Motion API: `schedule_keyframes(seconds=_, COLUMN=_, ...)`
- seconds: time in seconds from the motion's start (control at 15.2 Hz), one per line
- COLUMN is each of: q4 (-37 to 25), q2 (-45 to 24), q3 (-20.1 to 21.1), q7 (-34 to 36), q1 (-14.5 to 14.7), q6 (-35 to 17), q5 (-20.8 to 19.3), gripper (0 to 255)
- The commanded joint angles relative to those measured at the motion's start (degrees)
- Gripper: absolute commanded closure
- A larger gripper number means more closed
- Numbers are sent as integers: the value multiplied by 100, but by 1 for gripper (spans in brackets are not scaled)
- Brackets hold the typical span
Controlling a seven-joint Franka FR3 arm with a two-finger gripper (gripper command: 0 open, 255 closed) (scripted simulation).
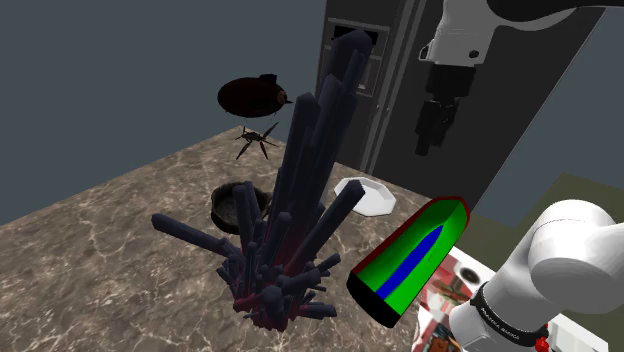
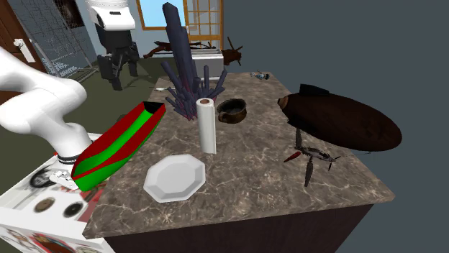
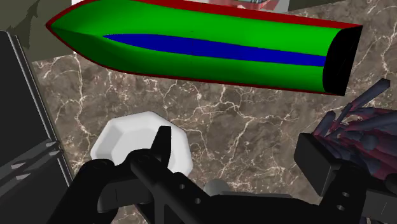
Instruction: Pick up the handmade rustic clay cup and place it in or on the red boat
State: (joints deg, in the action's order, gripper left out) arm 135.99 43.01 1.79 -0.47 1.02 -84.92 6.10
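Gripper (image 1: 430, 135) is held high, fingers spread with nothing between them. Well below and away from it, the dark clay cup (image 1: 238, 206) is screened by a spiky crystal cluster (image 1: 300, 190). On a straight approach those spikes could be struck, or the nearer red-edged boat (image 1: 408, 262) clipped

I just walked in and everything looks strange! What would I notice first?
A tall cluster of dark spiky crystals rises from the middle of the marble counter. A boat, red outside and green and blue inside, lies at its edge near the stand.
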Motion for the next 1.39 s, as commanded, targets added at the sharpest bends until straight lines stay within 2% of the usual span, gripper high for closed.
schedule_keyframes(seconds=0.0, q4=0, q2=0, q3=0, q7=0, q1=0, q6=0, q5=0, gripper=0)
schedule_keyframes(seconds=0.66, q4=-213, q2=-1655, q3=618, q7=482, q1=207, q6=-1690, q5=376, gripper=0)
schedule_keyframes(seconds=1.32, q4=-1192, q2=-3661, q3=1119, q7=1036, q1=356, q6=-2963, q5=291, gripper=0)
